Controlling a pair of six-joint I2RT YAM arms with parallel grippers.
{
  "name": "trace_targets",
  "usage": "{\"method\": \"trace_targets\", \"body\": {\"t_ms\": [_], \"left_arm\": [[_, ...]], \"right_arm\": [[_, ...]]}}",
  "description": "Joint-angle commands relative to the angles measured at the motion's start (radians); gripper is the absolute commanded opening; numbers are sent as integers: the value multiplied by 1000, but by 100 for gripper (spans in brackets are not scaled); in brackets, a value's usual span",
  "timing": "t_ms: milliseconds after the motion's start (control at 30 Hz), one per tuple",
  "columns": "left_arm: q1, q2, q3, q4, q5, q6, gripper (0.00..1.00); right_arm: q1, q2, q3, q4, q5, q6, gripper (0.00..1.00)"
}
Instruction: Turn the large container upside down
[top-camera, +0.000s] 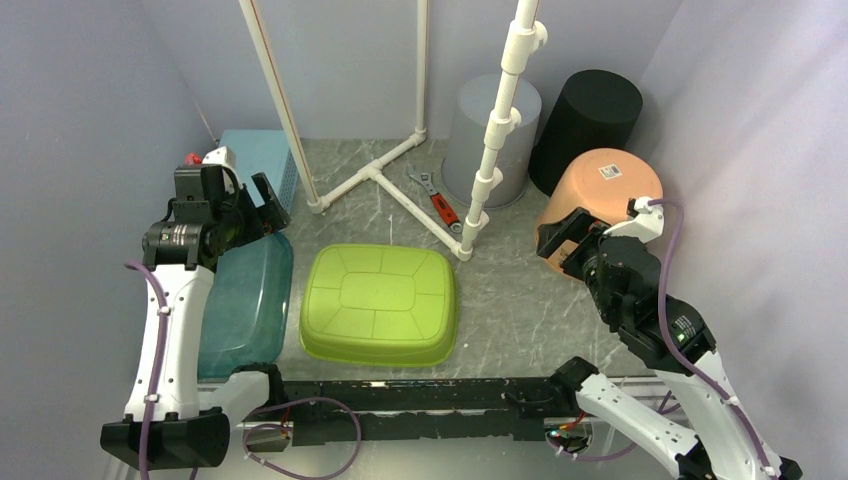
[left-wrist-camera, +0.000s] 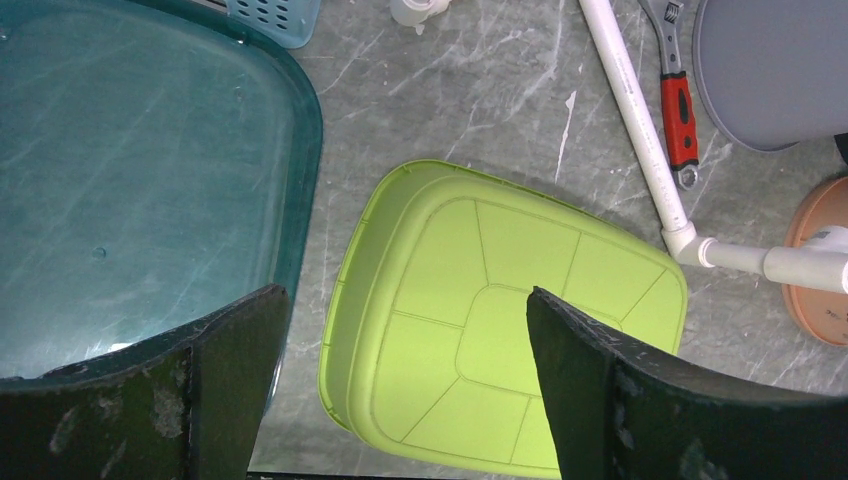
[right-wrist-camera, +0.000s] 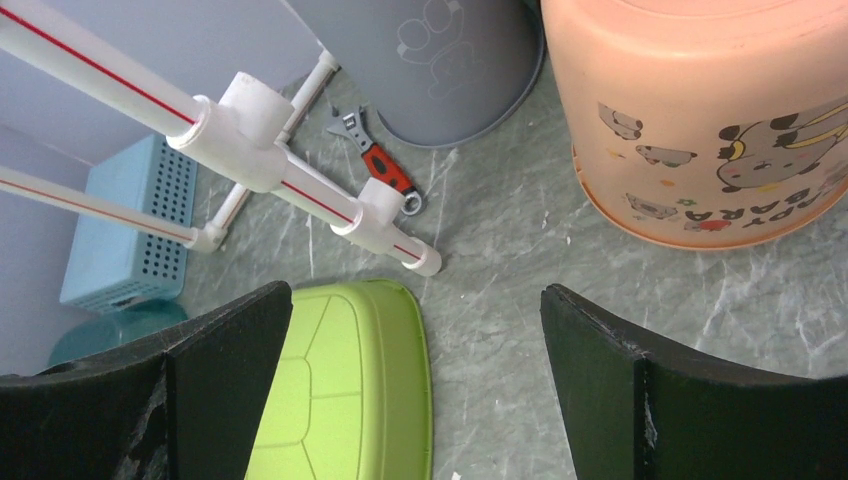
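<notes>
A lime-green basin (top-camera: 380, 300) lies upside down in the middle of the table, its panelled bottom facing up. It also shows in the left wrist view (left-wrist-camera: 510, 290) and the right wrist view (right-wrist-camera: 340, 390). My left gripper (top-camera: 255, 212) is open and empty, held above the gap between the green basin and a teal basin (top-camera: 245, 300); its jaws (left-wrist-camera: 400, 300) stand wide apart. My right gripper (top-camera: 560, 245) is open and empty, held above bare table to the right of the green basin, in front of an orange bucket (top-camera: 600, 190); its jaws (right-wrist-camera: 416, 292) stand wide apart.
The teal basin (left-wrist-camera: 130, 180) lies at the left. An orange bucket (right-wrist-camera: 700, 120), a grey bucket (top-camera: 490, 130) and a black bucket (top-camera: 590, 120) stand upside down at the back right. A white pipe frame (top-camera: 380, 180), a red-handled wrench (top-camera: 437, 200) and a blue basket (top-camera: 255, 160) lie behind.
</notes>
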Motion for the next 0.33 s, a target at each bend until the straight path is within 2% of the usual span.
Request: {"method": "trace_targets", "body": {"t_ms": [0, 300], "left_arm": [[-2, -15, 40, 1, -2, 19, 94], [-2, -3, 40, -9, 1, 12, 94]], "right_arm": [[-1, 27, 39, -5, -38, -36, 100], [-1, 137, 125, -75, -48, -28, 100]]}}
